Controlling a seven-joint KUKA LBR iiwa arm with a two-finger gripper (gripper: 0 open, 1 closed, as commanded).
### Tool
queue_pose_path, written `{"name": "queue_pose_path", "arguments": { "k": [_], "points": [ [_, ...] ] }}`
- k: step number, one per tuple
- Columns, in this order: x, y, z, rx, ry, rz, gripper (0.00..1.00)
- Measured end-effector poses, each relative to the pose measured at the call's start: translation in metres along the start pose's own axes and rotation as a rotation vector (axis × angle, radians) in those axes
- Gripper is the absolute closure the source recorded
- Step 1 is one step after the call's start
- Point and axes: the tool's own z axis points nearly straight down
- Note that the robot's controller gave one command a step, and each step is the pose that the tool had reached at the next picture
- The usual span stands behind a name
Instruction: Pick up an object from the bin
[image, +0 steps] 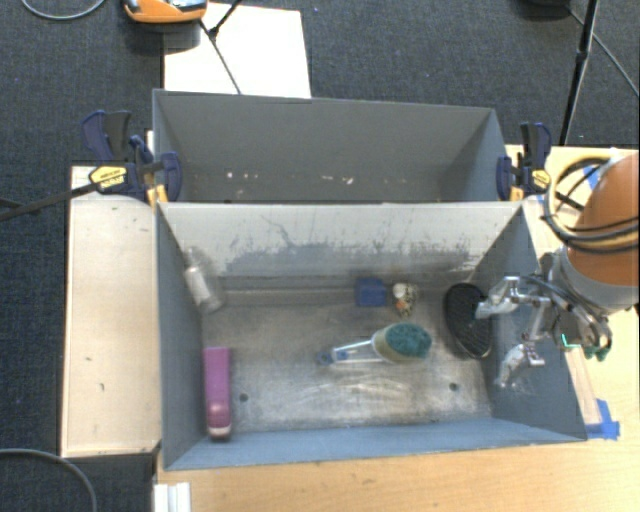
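My gripper (493, 343) hangs over the bin's right sloping wall with its two metal fingers spread apart and nothing between them. Just left of it, a black oval object (464, 318) lies against the foot of that wall, close to the upper fingertip (485, 307). Further left on the floor lies a dish brush (400, 342) with a teal round head and a clear handle pointing left. Behind the brush, near the back wall, sit a small blue block (371, 292) and a small tan piece (403, 297).
A purple oblong item (217, 390) lies along the left wall near the front. A grey cylinder (200, 286) rests in the back left corner. The arm's orange cover and cables hang over the right rim.
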Motion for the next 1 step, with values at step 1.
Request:
{"name": "queue_pose_path", "arguments": {
  "k": [1],
  "points": [
    [-0.0245,0.0344,0.0984,-0.001,-0.003,-0.239,0.00]
  ]
}}
